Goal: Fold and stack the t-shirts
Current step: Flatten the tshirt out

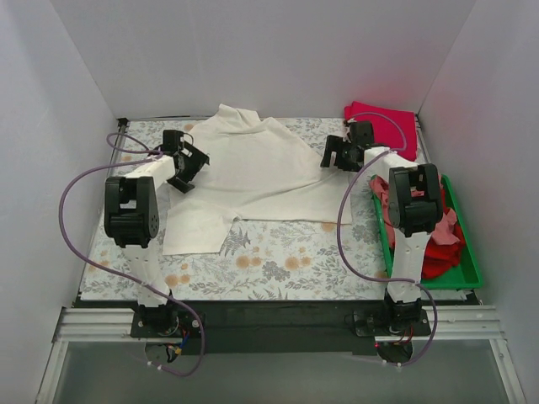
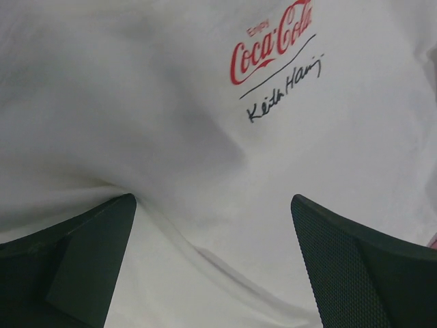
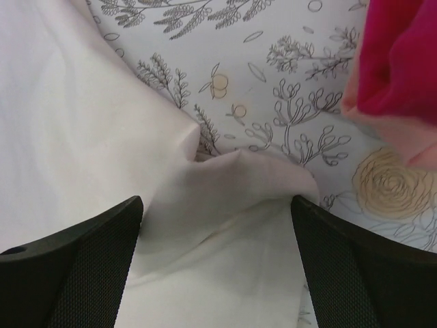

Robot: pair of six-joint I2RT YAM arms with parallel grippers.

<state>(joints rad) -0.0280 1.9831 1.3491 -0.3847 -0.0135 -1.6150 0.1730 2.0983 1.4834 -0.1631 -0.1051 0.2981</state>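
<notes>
A cream-white t-shirt (image 1: 257,172) lies spread on the floral tablecloth. Its red logo print (image 2: 270,42) shows in the left wrist view. My left gripper (image 1: 192,172) is open over the shirt's left side, jaws wide with cloth (image 2: 212,225) between them. My right gripper (image 1: 335,156) is open over the shirt's right sleeve edge (image 3: 232,198), jaws wide apart. A magenta t-shirt (image 1: 383,124) lies folded at the back right and shows in the right wrist view (image 3: 403,61). Pink and red shirts (image 1: 438,240) lie heaped in the green tray.
The green plastic tray (image 1: 465,252) stands along the right edge behind the right arm. White walls close in the back and both sides. The floral tablecloth (image 1: 278,261) lies bare in front of the cream shirt.
</notes>
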